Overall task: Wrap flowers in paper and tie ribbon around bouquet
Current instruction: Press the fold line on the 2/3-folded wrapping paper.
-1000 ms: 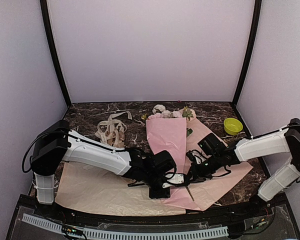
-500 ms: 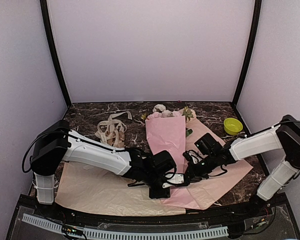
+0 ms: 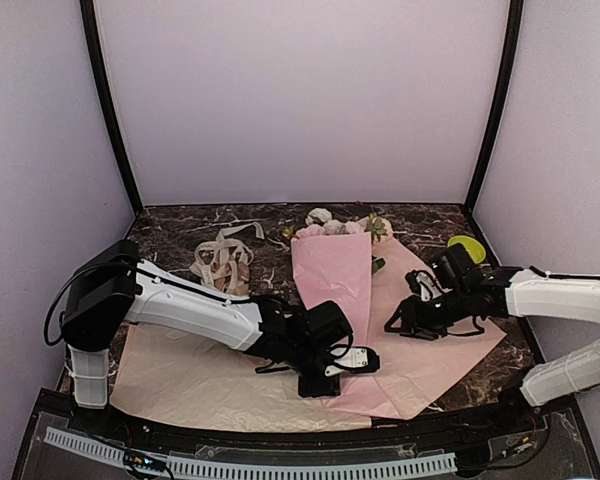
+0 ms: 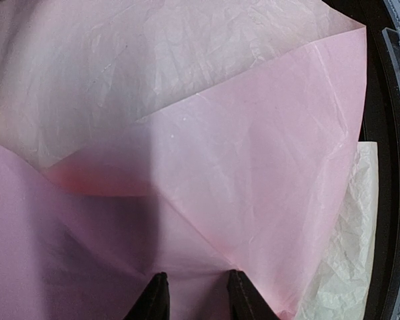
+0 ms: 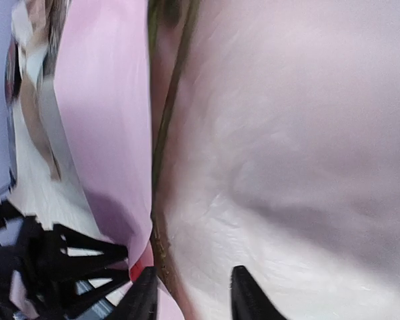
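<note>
- My right tool (image 5: 195, 298) is released: its two dark fingers stand apart, with nothing between them and only paper below.
- The free half of the large, thin, crinkled pink paper (image 3: 440, 345) lies flat on the dark marbled desk (image 3: 180, 235). It is under this tool and spreads from it to my right and toward the near edge.
- The bouquet (image 3: 332, 280), a long pink paper cone only half closed, lies just to the left of my right tool. Its long axis runs from the far side, where the artificial pink and cream flowers (image 3: 330, 227) come out of the wide end, to the narrow end close to me.
- My left tool (image 4: 197, 298) sits at that narrow end. Its fingers are a little apart with a fold of pink paper between them, so it looks clasped on the bouquet there.
- A thin brownish-green stem (image 5: 165, 153) shows along the edge of the folded flap, not covered.
- I judge that the right arm, which is nearer to the free flap, must bring it leftward across the axis.
- The sheet looks soft and creased, so it may slip.
</note>
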You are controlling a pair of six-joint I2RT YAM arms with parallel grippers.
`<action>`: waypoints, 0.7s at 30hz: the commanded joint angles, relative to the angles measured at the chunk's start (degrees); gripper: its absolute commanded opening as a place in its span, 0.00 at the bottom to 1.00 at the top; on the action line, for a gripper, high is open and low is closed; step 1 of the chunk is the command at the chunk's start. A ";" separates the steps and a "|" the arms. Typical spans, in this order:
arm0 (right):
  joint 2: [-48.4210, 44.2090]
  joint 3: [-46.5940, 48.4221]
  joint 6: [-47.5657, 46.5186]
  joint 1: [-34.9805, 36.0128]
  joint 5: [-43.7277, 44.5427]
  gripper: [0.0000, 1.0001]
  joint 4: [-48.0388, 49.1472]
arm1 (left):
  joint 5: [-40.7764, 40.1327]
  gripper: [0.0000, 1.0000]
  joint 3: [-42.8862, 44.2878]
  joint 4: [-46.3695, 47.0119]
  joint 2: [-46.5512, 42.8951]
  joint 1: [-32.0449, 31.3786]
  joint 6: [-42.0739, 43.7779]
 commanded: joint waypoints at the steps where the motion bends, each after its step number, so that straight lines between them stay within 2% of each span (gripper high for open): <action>1: -15.36 -2.54 3.23 -6.52 17.25 0.55 -12.41 | -0.08 0.32 -1.87 -5.04 1.24 -0.13 -0.20; 3: -21.16 -4.27 8.04 -7.65 21.59 0.59 -15.42 | -0.30 0.32 -1.52 -5.31 1.37 -0.14 -0.28; 5: -25.55 -5.47 11.61 -7.87 22.23 0.58 -18.99 | -0.13 0.32 -1.47 -5.37 1.46 -0.19 -0.47; 8: -27.99 -6.36 14.62 -7.48 17.32 0.47 -23.62 | 0.06 0.32 -1.51 -5.31 1.57 -0.14 -0.39; 11: -25.54 -5.43 14.54 -5.57 13.65 0.40 -26.75 | 0.19 0.32 -1.26 -5.28 1.64 -0.17 -0.05; 13: -23.00 -3.77 13.48 -3.14 10.81 0.32 -21.52 | 0.16 0.33 -1.10 -5.35 1.80 -0.19 -0.08; 16: -18.82 -0.37 11.05 2.37 6.04 0.20 -4.95 | 0.23 0.33 -0.86 -5.78 1.99 -0.15 -0.35; 19: -10.44 -0.19 9.53 5.24 -2.04 0.19 13.02 | 0.10 0.34 -0.69 -6.14 2.03 -0.19 -0.52; 21: -3.91 0.94 7.94 6.78 -4.15 0.18 17.98 | -0.07 0.34 -0.62 -6.31 2.02 -0.19 -0.46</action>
